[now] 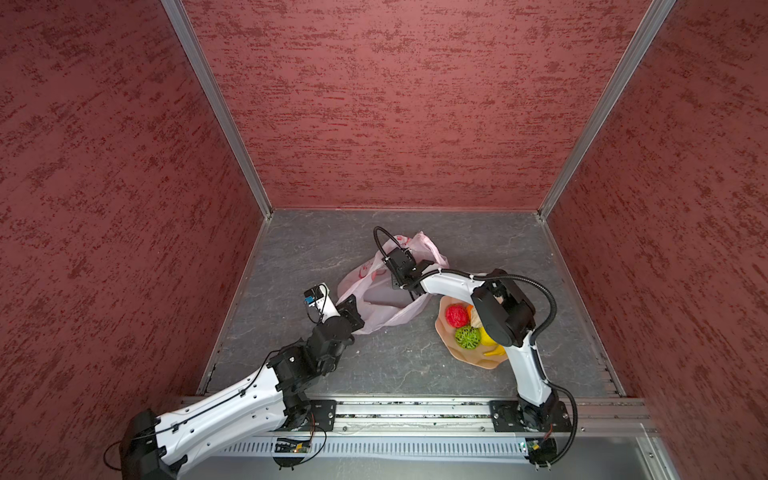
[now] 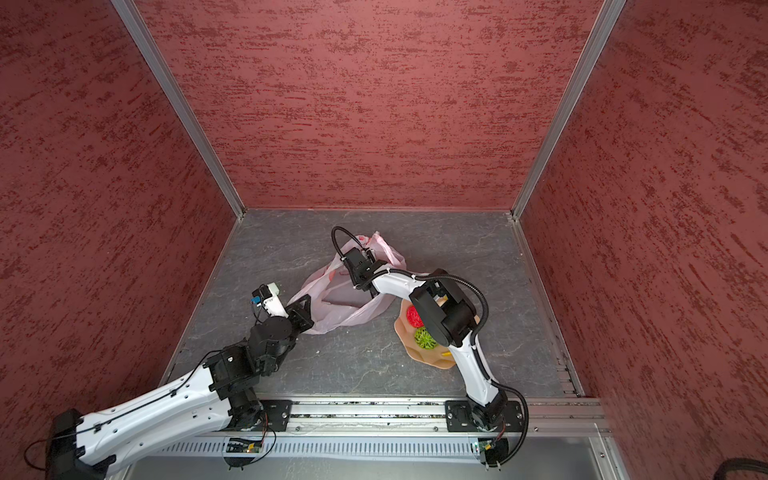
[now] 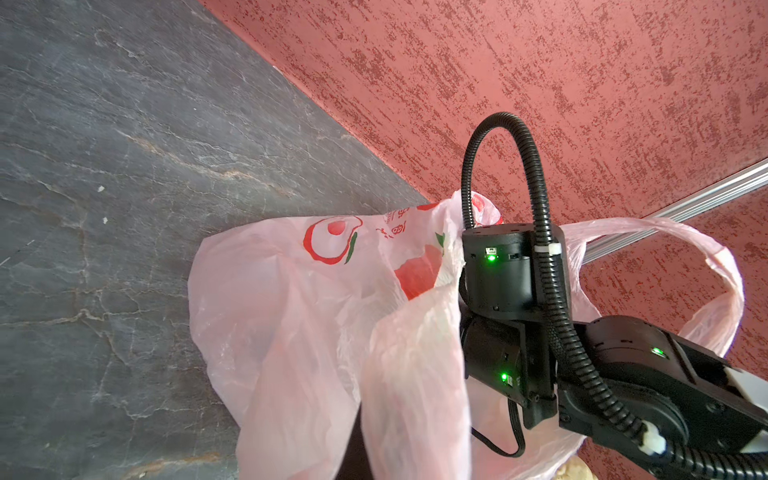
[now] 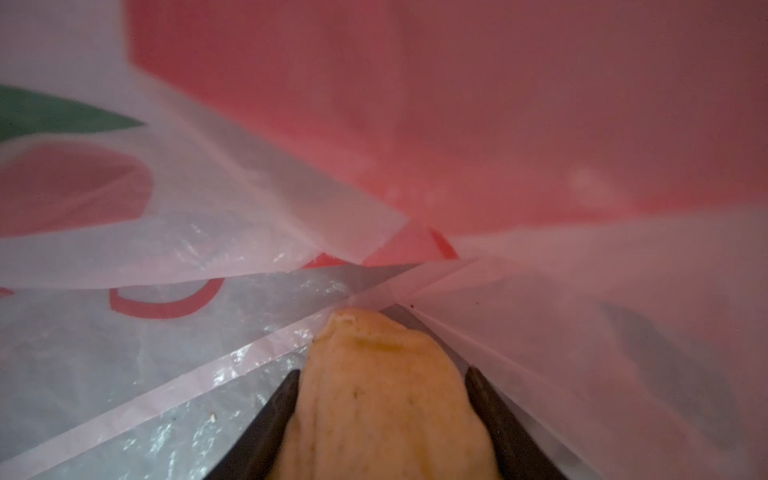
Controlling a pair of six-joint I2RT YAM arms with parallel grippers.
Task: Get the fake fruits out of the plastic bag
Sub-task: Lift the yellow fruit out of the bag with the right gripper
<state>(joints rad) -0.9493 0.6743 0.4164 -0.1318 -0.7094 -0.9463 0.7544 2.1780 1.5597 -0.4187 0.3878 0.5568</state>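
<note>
The pale-pink plastic bag (image 1: 376,320) (image 2: 332,318) lies mid-table with its mouth held open. My left gripper (image 1: 352,308) (image 2: 302,312) is shut on the bag's near rim; in the left wrist view the film (image 3: 291,324) drapes over the jaws. My right gripper (image 4: 382,374) reaches inside the bag (image 4: 208,216), its fingers (image 4: 282,403) pressed on both sides of a cream lumpy fruit (image 4: 386,415). In both top views its fingers are hidden in the bag. A red ball (image 1: 456,316) (image 2: 412,316), a green lattice ball (image 1: 468,337) (image 2: 424,337), a yellow lemon (image 1: 486,338) and a banana (image 1: 495,352) lie outside the bag.
Those fruits rest in a tan wavy-edged dish (image 1: 463,358) (image 2: 428,357) right of the bag, partly under my right arm's elbow (image 1: 500,311). Red textured walls close the grey stone table (image 1: 316,249) on three sides, with a metal rail along the front.
</note>
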